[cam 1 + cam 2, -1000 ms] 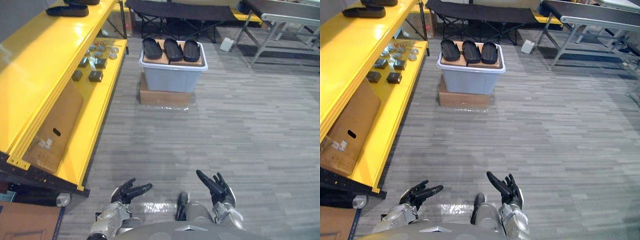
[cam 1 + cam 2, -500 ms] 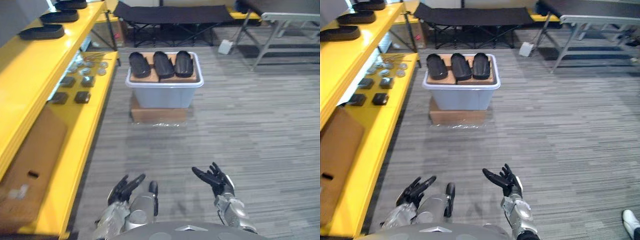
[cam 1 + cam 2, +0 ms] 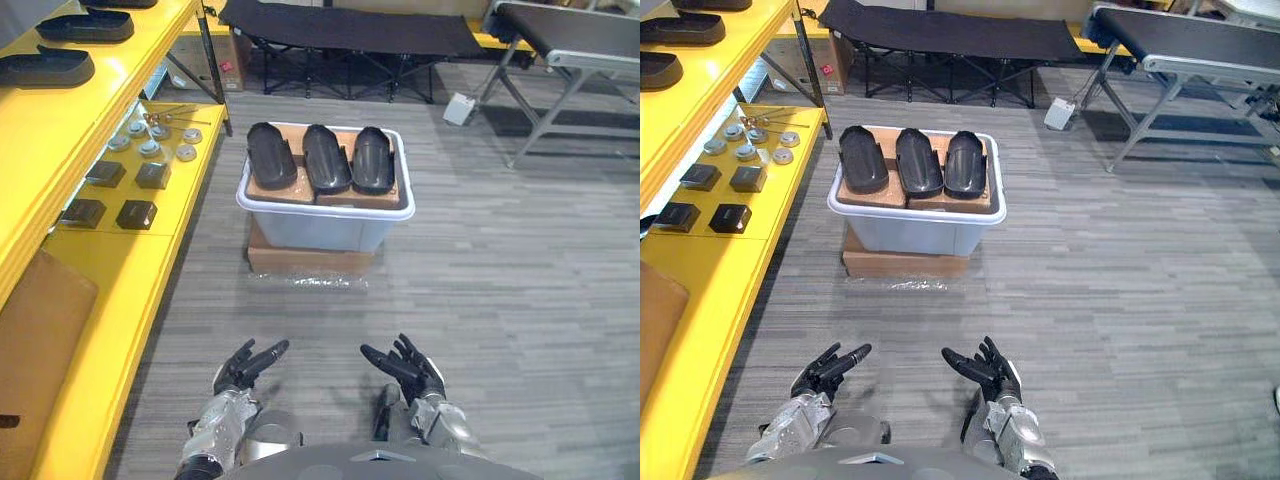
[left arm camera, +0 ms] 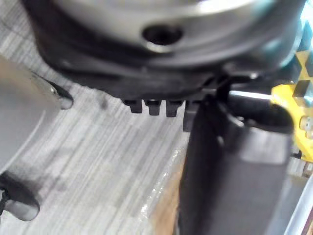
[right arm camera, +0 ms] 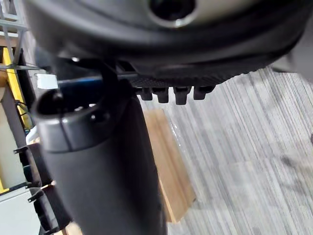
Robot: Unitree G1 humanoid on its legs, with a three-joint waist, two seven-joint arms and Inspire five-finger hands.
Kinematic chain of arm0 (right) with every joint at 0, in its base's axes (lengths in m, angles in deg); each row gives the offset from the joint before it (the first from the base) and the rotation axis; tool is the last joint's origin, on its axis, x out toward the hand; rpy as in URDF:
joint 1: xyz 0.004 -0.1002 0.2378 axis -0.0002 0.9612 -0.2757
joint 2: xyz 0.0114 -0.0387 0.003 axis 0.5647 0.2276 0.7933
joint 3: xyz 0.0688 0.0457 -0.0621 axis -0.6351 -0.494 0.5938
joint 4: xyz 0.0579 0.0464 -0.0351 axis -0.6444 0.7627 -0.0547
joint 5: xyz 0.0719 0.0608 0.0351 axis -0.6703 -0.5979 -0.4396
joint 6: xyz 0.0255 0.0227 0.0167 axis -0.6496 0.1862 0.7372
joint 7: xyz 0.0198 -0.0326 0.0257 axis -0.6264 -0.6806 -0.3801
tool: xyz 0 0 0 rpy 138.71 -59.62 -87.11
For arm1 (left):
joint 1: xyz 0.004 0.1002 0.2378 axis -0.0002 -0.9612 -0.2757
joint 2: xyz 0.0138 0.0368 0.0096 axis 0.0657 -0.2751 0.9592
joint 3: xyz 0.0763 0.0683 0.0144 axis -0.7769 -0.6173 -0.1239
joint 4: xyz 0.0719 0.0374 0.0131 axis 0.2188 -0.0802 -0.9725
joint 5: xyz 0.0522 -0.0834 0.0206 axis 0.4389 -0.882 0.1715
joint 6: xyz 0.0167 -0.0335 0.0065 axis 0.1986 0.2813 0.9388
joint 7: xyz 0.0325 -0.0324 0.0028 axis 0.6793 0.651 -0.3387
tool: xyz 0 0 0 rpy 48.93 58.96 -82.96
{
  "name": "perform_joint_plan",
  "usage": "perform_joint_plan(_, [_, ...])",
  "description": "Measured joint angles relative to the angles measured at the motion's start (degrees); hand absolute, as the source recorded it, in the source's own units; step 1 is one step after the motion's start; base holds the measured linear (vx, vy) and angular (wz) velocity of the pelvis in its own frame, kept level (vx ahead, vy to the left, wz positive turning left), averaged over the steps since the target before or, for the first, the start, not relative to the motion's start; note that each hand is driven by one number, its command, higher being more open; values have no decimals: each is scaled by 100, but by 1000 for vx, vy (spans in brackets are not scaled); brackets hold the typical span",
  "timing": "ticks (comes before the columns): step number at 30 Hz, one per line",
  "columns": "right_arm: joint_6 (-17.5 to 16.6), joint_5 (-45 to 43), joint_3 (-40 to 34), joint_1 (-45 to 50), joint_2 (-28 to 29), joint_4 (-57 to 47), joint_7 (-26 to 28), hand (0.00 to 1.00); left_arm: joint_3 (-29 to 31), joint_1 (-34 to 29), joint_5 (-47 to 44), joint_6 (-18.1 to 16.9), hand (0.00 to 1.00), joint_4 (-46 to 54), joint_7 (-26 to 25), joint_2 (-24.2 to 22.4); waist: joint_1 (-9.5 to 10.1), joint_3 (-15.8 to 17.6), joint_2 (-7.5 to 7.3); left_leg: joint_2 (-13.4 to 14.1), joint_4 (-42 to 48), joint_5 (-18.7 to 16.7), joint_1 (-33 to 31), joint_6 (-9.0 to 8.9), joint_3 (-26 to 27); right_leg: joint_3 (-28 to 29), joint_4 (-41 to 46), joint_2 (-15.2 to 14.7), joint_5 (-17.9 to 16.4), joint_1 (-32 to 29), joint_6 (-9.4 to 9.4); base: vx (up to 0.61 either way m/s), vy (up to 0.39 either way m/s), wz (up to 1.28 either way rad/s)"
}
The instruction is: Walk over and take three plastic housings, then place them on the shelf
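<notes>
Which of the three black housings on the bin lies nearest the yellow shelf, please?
The leftmost housing; the middle housing and rightmost housing lie farther from the shelf.

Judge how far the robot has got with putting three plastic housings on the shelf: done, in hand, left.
Done: nothing delivered yet; three black housings lie side by side in the grey bin ahead. In hand: nothing; the left hand and right hand are open and empty, held low. Left: reach the bin, pick each housing, set it on the yellow shelf at the robot's left.
</notes>
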Motion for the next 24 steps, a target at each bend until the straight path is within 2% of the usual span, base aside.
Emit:
perform_joint_plan(1, [12, 4, -5, 86, 16, 20, -7, 100, 58, -35, -137, 1, 100, -1, -16, -9, -26, -88, -123, 55, -14, -130, 108, -137, -192, -55, 22, 34, 136, 68, -86, 424, -462, 82])
perform_joint_plan(2, [49, -3, -48, 106, 17, 25, -13, 100, 97, -78, -177, 11, 100, -7, -19, -45, -73, -107, -114, 134, 13, -187, 175, -223, -310, -159, 46, 57, 414, 191, -122, 462, -478, 108])
perform_joint_plan(3, [96, -39, -222, 66, -35, 45, -24, 100, 214, -124, -330, 28, 100, -105, -11, -193, -94, -169, 23, 385, 666, -105, -24, -331, -350, -538, 101, 239, 312, 400, -246, 411, -455, 83])
perform_joint_plan(4, [93, -50, -293, 61, -52, 45, -16, 100, 261, -132, -373, 32, 100, -97, -15, -288, -89, -170, 84, 485, 1074, 23, -224, -406, -322, -621, 83, 308, 258, 488, -307, 463, -509, 69])
perform_joint_plan(5, [92, -85, -361, 20, -125, 45, -6, 100, 384, -122, -381, 23, 100, -110, 6, -379, -45, -182, 248, 706, 1911, 372, -662, -442, -239, -735, -117, 512, 209, 726, -406, 340, -409, 26])
perform_joint_plan(6, [92, -94, -367, -1, -173, 46, -2, 100, 440, -139, -418, -20, 100, -116, 6, -429, -38, -169, 300, 825, 2261, 520, -878, -462, -183, -818, -264, 594, 225, 880, -457, 370, -357, 25])
perform_joint_plan(7, [90, -91, -400, -27, -239, 97, 5, 100, 446, -142, -424, -105, 100, -215, -2, -449, -21, -163, 320, 994, 2368, 489, -946, -501, 95, -927, -588, 663, 255, 1259, -500, 355, -302, 28])
perform_joint_plan(8, [71, -91, -516, 12, -265, 105, 6, 100, 417, -142, -405, -162, 100, -279, 2, -443, -41, -165, 308, 1013, 1983, 459, -871, -546, 483, -989, -851, 634, 257, 1606, -503, 347, -271, 26])
perform_joint_plan(11, [6, -91, -725, 19, -307, 98, -3, 100, 357, -144, -327, -258, 100, -406, 36, -410, -98, -160, 308, 1035, 593, 504, -898, -540, 864, -1159, -1296, 608, 256, 2042, -503, 252, -133, 30])
perform_joint_plan(12, [-11, -90, -753, 20, -326, 97, -12, 100, 349, -140, -321, -285, 100, -404, 60, -390, -97, -157, 302, 1069, 170, 649, -970, -543, 873, -1221, -1375, 608, 255, 2124, -500, 204, -26, 21])
perform_joint_plan(14, [-22, -89, -697, 20, -451, 17, -48, 100, 283, -51, -309, -276, 100, -446, 105, -349, -90, -155, 313, 1089, -728, 1254, -901, -563, 971, -1249, -1474, 576, 193, 2238, -367, 182, 98, -1])
perform_joint_plan(15, [-27, -92, -664, 28, -478, -33, -53, 100, 245, -52, -284, -277, 100, -476, 106, -334, -95, -155, 312, 1083, -862, 1407, -849, -554, 1000, -1218, -1467, 550, 165, 2248, -314, 180, 235, -22])
perform_joint_plan(16, [-59, -94, -644, 78, -522, -184, -103, 100, 105, -53, -87, -261, 100, -504, 108, -292, -118, -166, 336, 994, -1086, 1776, -717, -501, 1050, -1153, -1388, 511, 94, 2241, -184, 196, 285, -13])
perform_joint_plan(17, [-95, -96, -649, 81, -490, -265, -229, 100, -49, -54, -4, -226, 100, -521, 115, -170, -164, -159, 249, 848, -1294, 1988, -589, -513, 1084, -1132, -1340, 361, 39, 2252, -40, 187, 289, -7])
perform_joint_plan(18, [-125, -92, -644, 98, -449, -320, -291, 100, -129, -47, 83, -182, 100, -499, 117, -104, -178, -181, 139, 726, -1445, 2015, -529, -462, 1097, -1132, -1314, 249, 33, 2209, 1, 193, 257, 5])
perform_joint_plan(19, [-172, -89, -550, 106, -371, -468, -351, 100, -250, -29, 154, -115, 100, -483, 129, 33, -233, -165, -83, 499, -1777, 2102, -423, -378, 1160, -1136, -1308, 58, 40, 2177, 111, 173, 202, 1])
perform_joint_plan(21, [-257, -66, -525, 121, -249, -816, -584, 100, -377, -32, 151, -84, 100, -481, 126, 214, -252, -186, -284, 179, -2147, 2219, -322, -224, 1276, -1125, -1344, -190, 125, 2110, 291, 176, 167, -3])
perform_joint_plan(24, [-302, 117, -533, 137, -243, -1580, -1018, 100, -435, -68, 136, 31, 100, -475, 86, 276, -254, -166, -215, -78, -2409, 2249, -182, -90, 1388, -1121, -1388, -424, 267, 2109, 492, 122, 145, -5])
